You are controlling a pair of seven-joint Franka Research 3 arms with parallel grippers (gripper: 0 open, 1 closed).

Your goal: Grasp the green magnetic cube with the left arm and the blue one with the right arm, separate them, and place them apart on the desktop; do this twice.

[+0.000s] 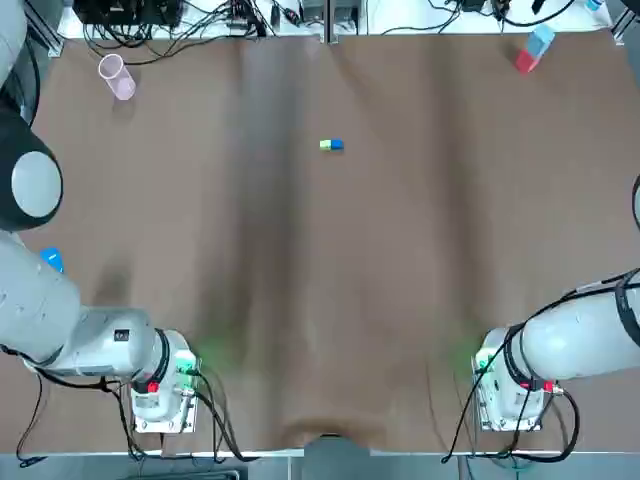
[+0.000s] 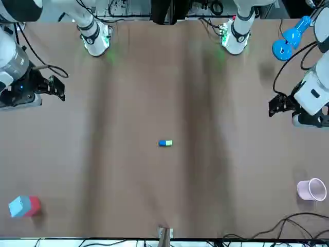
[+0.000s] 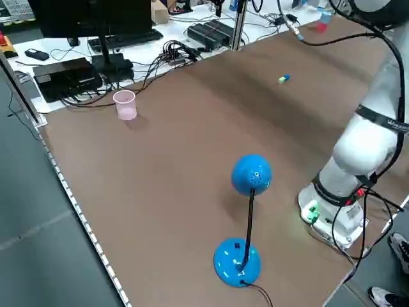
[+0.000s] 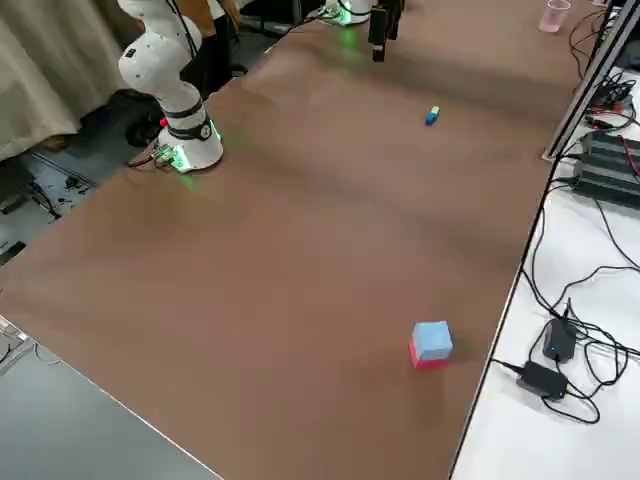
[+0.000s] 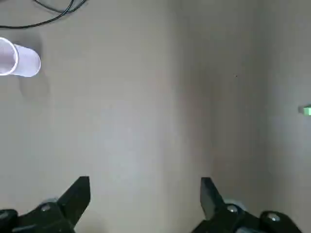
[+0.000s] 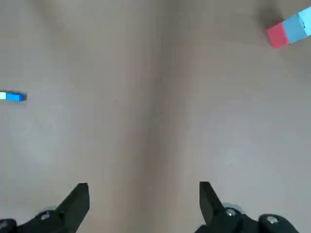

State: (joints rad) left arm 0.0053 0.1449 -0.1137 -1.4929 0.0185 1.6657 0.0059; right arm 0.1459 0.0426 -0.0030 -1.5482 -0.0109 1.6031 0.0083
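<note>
The green and blue magnetic cubes (image 1: 331, 145) lie joined as one small piece on the brown table, centre and toward the far side, also seen in the front view (image 2: 165, 143). In the top view the green half is on the left and the blue half on the right. My left gripper (image 5: 145, 194) hovers open over bare table, far to the left of the pair; only a green sliver (image 5: 306, 111) shows at the edge of its view. My right gripper (image 6: 144, 196) is open too, well off to the right, with the blue end (image 6: 13, 97) at the edge of its view.
A pink cup (image 1: 115, 76) lies at the far left corner. A red-and-blue block (image 1: 533, 50) sits at the far right corner. A blue desk lamp (image 3: 246, 224) stands near the left arm's base. Cables and equipment lie beyond the far edge.
</note>
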